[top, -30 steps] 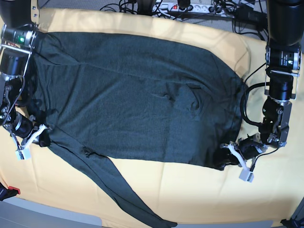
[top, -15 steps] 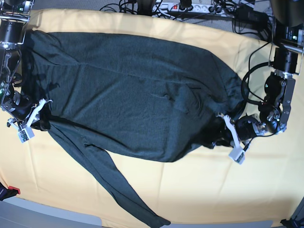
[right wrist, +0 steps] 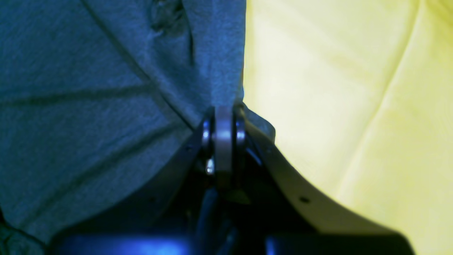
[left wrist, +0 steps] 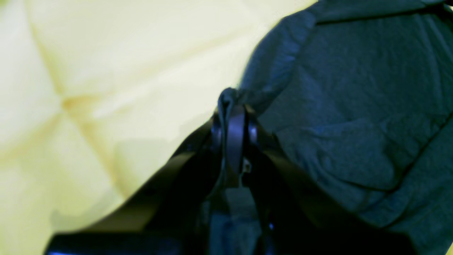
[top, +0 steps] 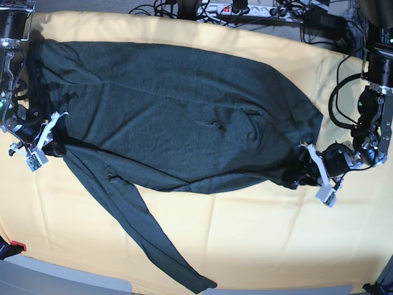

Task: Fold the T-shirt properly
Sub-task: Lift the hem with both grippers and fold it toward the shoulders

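Yellow cloth [top: 258, 246] over the tabletop, cables and power strip [top: 236, 9] behind, T-shirt [top: 178, 117] spread across it with one sleeve trailing toward the near edge, left end effector [top: 310, 169] and right end effector [top: 46, 138] each clamped on shirt edges, fingertips buried in fabric.

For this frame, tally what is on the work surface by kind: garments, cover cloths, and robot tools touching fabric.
Garments: 1, the dark charcoal long-sleeved knit T-shirt
Cover cloths: 1, the yellow cloth spread beneath it
Robot tools: 2, the left tool and the right tool, each shut on a shirt edge
Total: 4
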Tool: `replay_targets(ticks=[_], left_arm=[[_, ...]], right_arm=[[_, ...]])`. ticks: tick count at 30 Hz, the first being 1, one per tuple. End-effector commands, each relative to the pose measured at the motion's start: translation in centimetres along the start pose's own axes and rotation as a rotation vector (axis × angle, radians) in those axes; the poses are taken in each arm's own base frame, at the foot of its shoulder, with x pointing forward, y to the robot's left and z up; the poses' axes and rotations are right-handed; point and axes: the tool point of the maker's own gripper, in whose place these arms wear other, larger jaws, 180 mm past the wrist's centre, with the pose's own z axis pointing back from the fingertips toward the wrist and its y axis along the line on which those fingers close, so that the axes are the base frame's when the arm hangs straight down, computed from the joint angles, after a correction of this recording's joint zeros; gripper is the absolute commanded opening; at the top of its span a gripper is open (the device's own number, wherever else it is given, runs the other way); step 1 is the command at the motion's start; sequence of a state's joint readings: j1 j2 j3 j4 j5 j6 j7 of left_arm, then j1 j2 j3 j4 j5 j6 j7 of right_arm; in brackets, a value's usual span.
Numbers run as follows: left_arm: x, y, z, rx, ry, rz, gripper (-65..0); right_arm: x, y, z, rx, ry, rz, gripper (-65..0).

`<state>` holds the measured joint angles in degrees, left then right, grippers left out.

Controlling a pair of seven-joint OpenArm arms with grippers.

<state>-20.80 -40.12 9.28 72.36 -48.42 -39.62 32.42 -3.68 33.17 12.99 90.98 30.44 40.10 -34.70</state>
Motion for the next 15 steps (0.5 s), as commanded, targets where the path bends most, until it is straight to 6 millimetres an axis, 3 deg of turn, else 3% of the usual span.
replay_targets(ticks=[1,8,15], left_arm=[[2.6,0.8,1.0,0.019,-0.067,-0.034,-65.0],[2.6,1.5,1.5,0.045,-0.057,-0.058,-65.0],[2.7,2.2,2.5,0.06,-0.051,-0.061,-65.0]], right_arm=[[1.8,-1.2,0.7,-0.025,-0.045,0.027,-65.0],[1.4,-2.5,1.3,-0.062,-0.006,0.082,-65.0],[0.3,-1.9,1.3,-0.05,0.015,0.074,-65.0]])
